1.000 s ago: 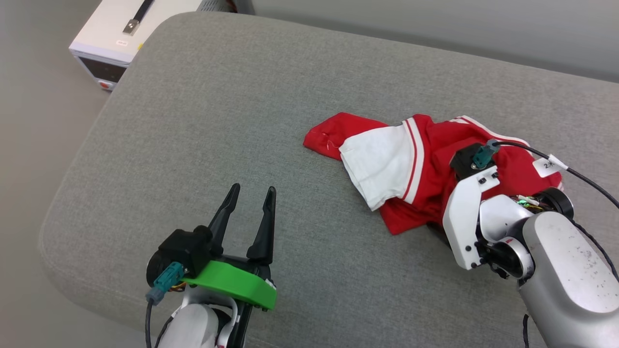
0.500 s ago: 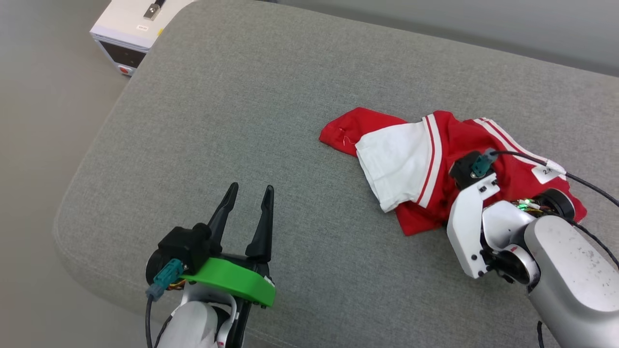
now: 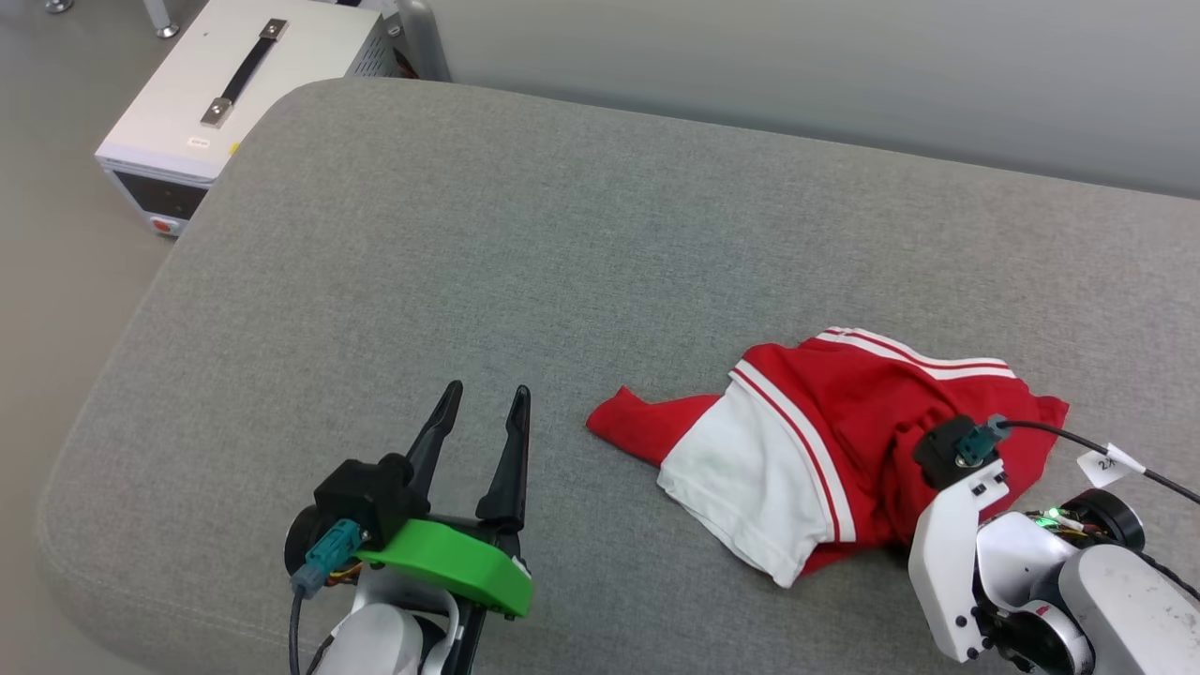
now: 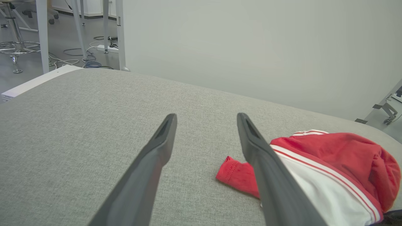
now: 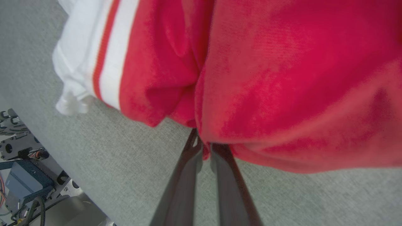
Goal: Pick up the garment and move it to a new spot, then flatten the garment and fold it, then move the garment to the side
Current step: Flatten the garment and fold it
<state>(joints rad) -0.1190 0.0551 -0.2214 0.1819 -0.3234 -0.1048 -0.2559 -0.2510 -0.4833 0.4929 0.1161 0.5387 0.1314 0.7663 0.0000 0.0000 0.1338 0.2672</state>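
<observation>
Grey cushion (image 3: 469,234), white box (image 3: 309,56) beside — plain grey wall (image 3: 797,66).

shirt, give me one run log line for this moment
stage: pick up | right gripper: shut on shirt | left gripper: open, off shirt | shirt: bunched on cushion

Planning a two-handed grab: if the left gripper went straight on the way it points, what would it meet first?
Probably the bare grey cushion; the garment lies right of the left gripper, off its line. Depth is unclear.
</observation>
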